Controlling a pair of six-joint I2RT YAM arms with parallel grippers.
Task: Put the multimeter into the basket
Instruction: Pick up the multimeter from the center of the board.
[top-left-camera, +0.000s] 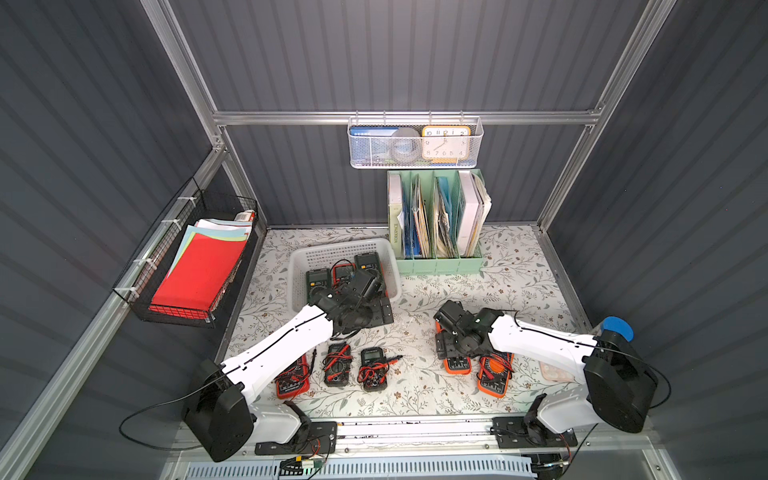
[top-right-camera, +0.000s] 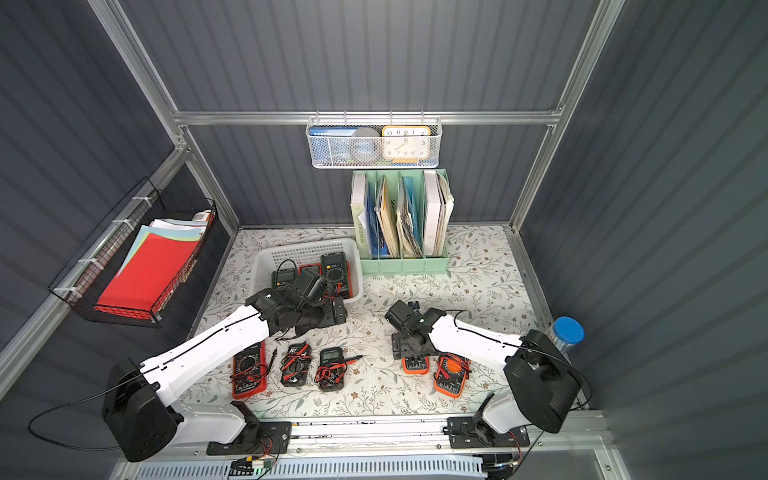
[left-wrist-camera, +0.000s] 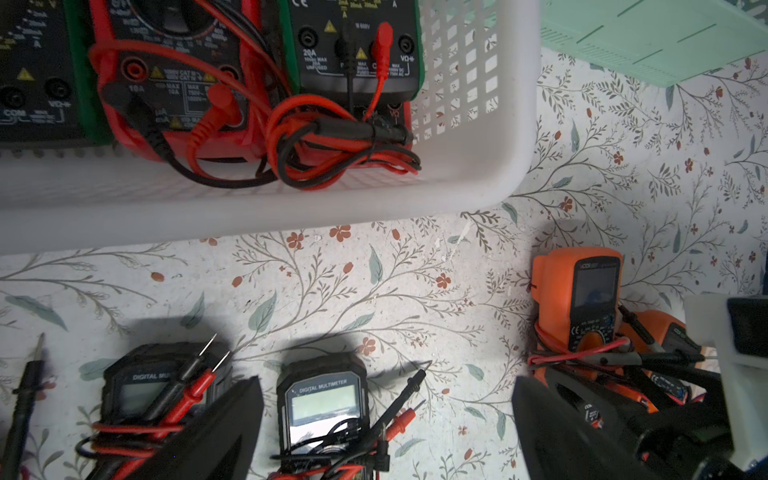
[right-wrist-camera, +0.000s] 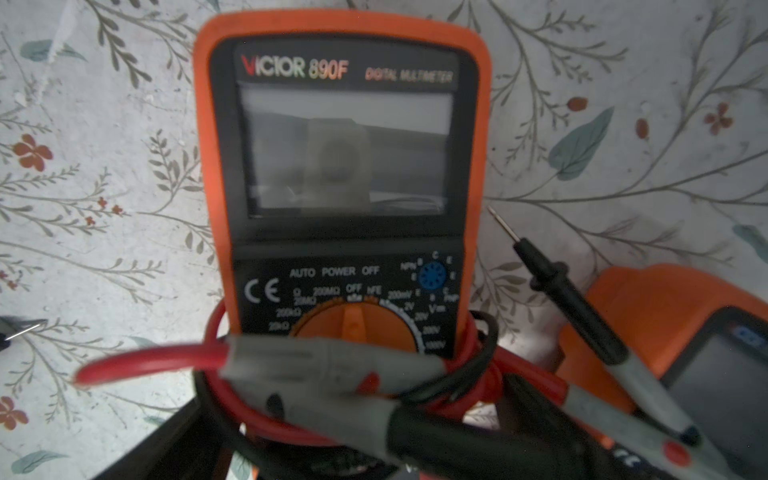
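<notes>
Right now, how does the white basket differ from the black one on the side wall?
The white basket is perforated plastic; the black basket is thin wire mesh. The white basket sits on the table, while the black basket hangs from the side rail. The white basket holds multimeters; the black basket holds coloured papers. Both are rectangular and open-topped.
</notes>
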